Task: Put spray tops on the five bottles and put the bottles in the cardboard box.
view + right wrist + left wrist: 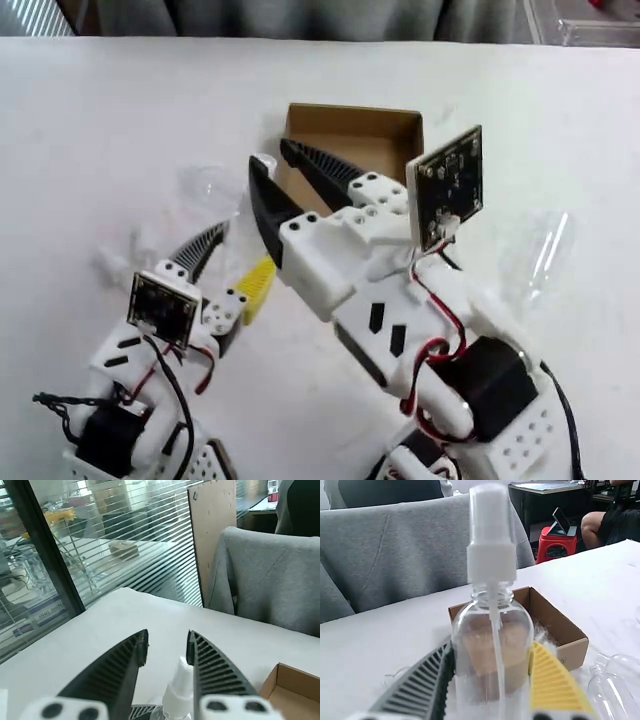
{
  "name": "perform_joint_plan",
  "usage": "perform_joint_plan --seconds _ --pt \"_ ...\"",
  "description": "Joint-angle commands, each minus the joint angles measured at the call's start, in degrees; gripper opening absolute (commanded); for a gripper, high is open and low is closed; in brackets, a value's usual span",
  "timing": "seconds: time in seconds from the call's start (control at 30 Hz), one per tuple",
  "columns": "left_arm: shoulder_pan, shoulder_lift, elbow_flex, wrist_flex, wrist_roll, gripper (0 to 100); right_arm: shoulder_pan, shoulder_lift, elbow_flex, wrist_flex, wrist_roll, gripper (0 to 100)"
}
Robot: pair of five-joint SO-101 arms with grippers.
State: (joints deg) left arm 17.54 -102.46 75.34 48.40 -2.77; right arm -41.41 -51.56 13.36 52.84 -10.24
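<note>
A clear bottle (490,645) with a white spray top (490,535) on its neck stands upright in my left gripper (490,652), which is shut on its body between the grey and yellow fingers. In the high view this gripper (243,247) sits left of centre on the table. My right gripper (270,157) hovers open above it, by the near left corner of the cardboard box (350,125). In the right wrist view its black fingers (125,660) straddle the spray top (177,690) below them. The box (560,625) stands just behind the held bottle.
One clear bottle without a top (545,250) lies at the right of the white table, and another (200,185) lies left of the box. A further bottle (615,680) lies beside the yellow finger. Grey chairs stand behind the table's far edge.
</note>
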Motion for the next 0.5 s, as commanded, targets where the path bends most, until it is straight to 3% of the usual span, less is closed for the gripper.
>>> perform_joint_plan --seconds 0.0,0.07,0.23,0.47 --pt "0.04 -1.01 -0.35 -1.32 0.18 8 4.18 3.12 -3.25 -0.84 3.25 6.1" --pt "0.04 -1.01 -0.35 -1.32 0.18 8 7.60 5.49 -3.16 -1.45 3.52 0.7" --pt "0.04 -1.01 -0.53 -1.32 0.18 8 13.41 12.09 -2.99 -1.54 3.52 1.4" --pt "0.04 -1.01 -0.62 -1.32 0.18 8 11.82 15.52 2.90 -5.14 3.52 1.6"
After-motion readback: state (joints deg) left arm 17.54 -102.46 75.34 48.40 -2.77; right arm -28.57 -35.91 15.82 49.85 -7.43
